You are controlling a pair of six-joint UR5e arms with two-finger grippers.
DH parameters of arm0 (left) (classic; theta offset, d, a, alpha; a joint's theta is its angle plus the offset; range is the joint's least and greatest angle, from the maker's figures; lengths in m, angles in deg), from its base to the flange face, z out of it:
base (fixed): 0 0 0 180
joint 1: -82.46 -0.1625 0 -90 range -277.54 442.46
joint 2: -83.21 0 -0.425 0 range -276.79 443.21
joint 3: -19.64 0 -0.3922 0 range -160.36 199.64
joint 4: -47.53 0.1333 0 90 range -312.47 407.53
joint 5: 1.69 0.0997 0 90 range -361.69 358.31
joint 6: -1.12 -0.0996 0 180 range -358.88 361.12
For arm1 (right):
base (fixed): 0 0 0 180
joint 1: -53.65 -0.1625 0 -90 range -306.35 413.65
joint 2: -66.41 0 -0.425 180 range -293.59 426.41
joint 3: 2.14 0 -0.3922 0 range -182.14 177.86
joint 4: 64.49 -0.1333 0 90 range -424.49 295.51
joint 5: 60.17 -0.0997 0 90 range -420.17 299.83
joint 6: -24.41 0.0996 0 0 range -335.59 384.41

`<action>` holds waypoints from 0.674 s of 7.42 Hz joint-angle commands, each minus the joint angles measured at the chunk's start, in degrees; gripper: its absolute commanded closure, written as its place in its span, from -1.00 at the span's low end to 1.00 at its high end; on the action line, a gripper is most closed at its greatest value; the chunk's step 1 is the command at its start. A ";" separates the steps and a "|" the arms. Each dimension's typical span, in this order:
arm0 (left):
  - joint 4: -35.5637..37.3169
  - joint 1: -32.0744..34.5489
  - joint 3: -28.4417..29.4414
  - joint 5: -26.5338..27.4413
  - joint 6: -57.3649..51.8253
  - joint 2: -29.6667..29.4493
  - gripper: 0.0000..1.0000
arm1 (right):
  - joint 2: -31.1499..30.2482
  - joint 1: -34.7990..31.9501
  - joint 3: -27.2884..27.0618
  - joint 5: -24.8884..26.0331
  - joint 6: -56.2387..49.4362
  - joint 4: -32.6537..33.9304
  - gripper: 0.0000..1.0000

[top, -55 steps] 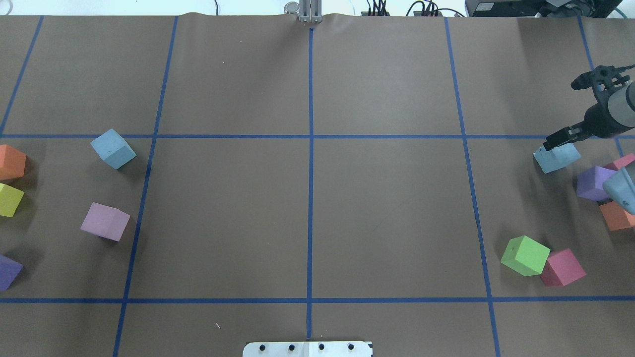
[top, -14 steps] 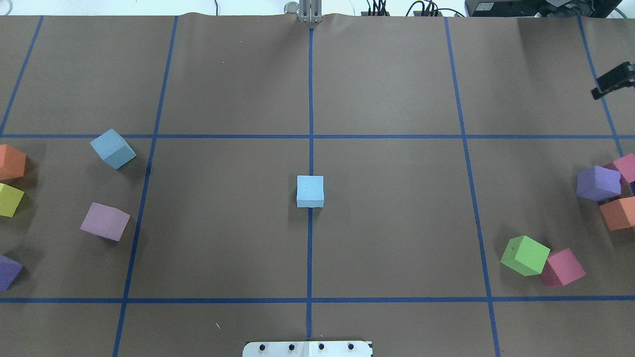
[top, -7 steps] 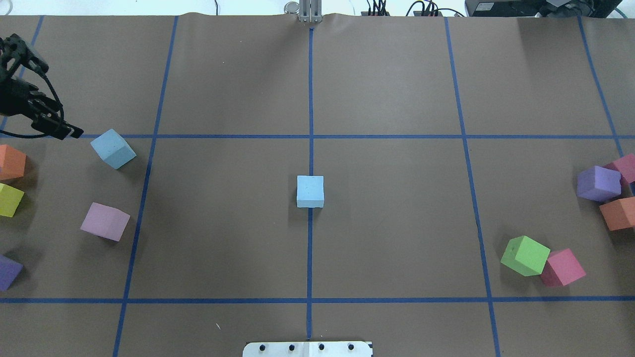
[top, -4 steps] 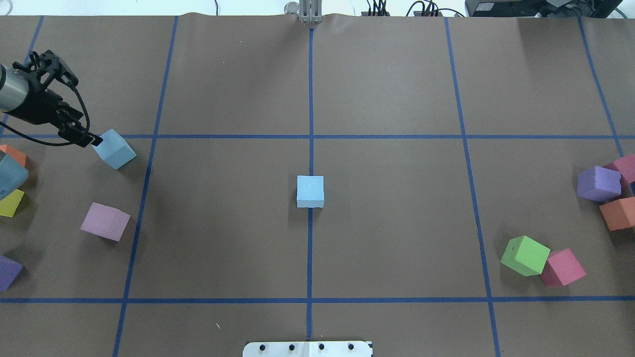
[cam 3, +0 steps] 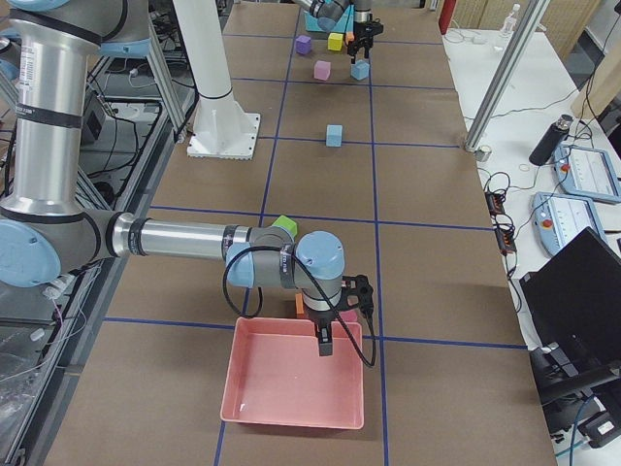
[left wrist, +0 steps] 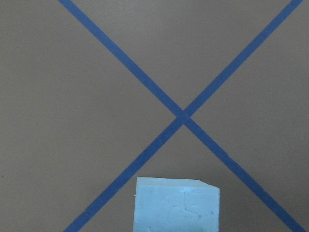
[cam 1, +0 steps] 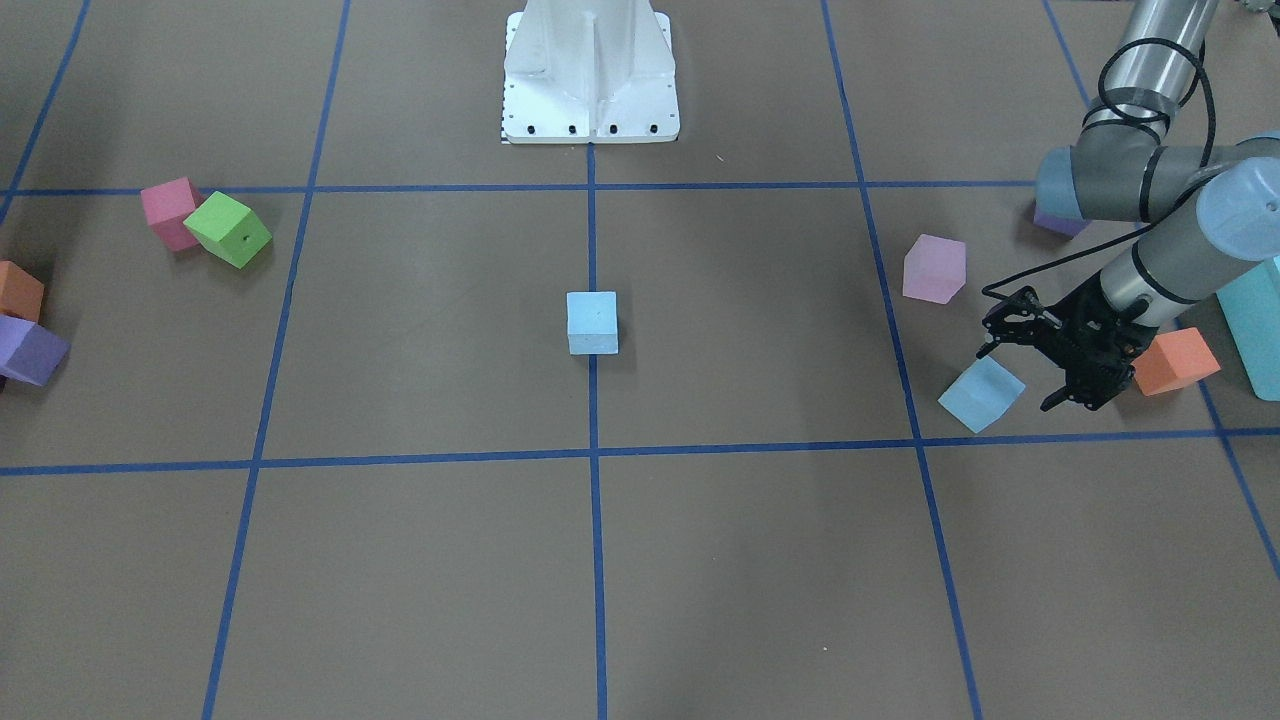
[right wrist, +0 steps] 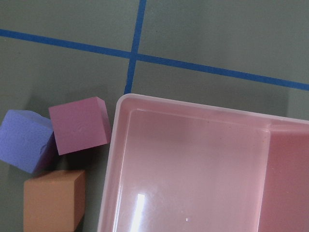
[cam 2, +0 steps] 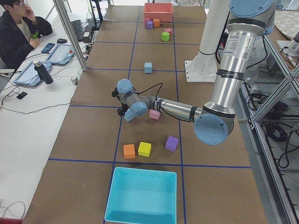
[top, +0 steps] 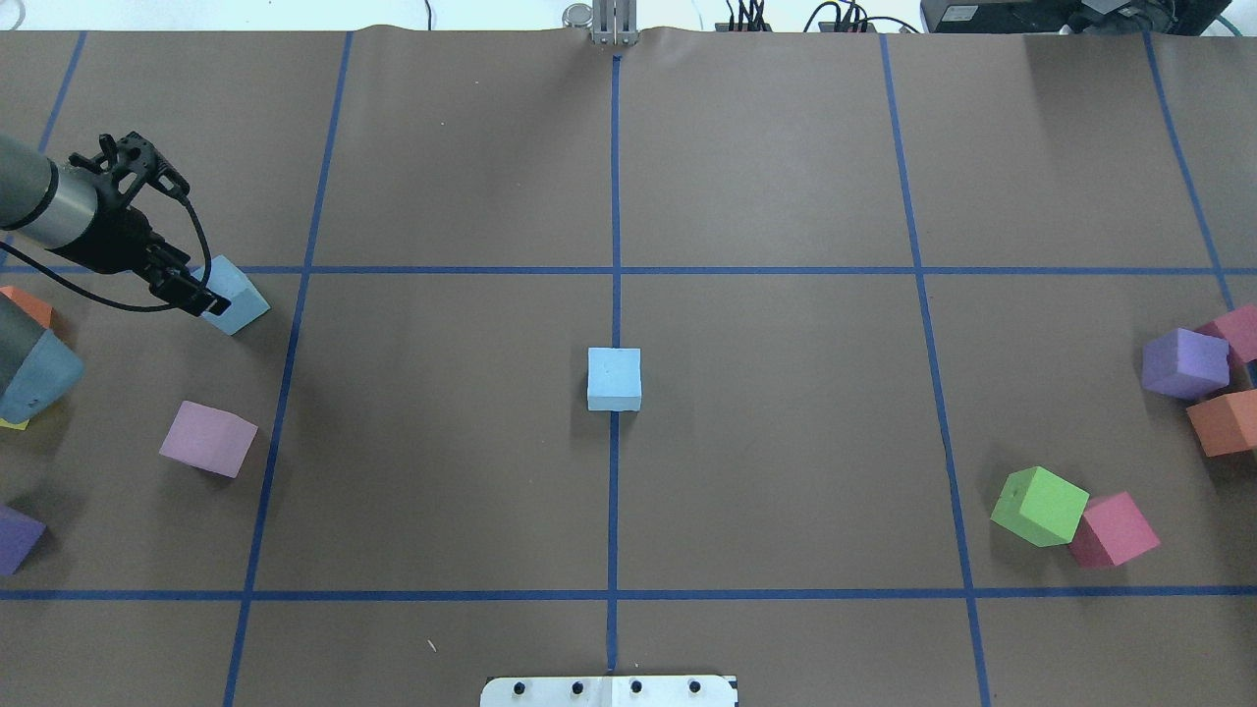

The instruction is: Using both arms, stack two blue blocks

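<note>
One pale blue block (top: 615,379) stands on the centre line of the table, also in the front view (cam 1: 592,322). The second blue block (top: 239,298) lies at the left, tilted to the grid; it also shows in the front view (cam 1: 979,395) and at the bottom of the left wrist view (left wrist: 176,205). My left gripper (cam 1: 1016,378) is open, low at this block's edge. My right gripper (cam 3: 323,347) hangs over a pink tray (cam 3: 291,383); I cannot tell whether it is open or shut.
A lilac cube (top: 208,439), a purple cube (top: 18,538), an orange cube (cam 1: 1176,360) and a teal tray (cam 2: 142,196) lie near the left arm. Green (top: 1039,506), pink (top: 1114,530), purple (top: 1185,362) and orange (top: 1223,422) cubes lie at the right.
The right gripper set a blue block at the centre and left the overhead view. The left arm came in from the left edge and moved right and down to the left blue block.
</note>
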 commanded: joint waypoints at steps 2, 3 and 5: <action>0.04 -0.49 1.50 0.00 1.35 -1.37 -0.96 | 0.15 0.09 -0.09 0.00 0.42 0.00 -1.00; 0.03 -0.49 3.00 0.00 1.35 -2.34 -0.96 | 0.15 0.09 -0.09 0.00 0.51 0.00 -1.00; 0.12 -0.84 3.71 0.09 1.26 -2.44 -0.96 | 0.15 0.09 0.00 0.00 0.51 0.00 -1.00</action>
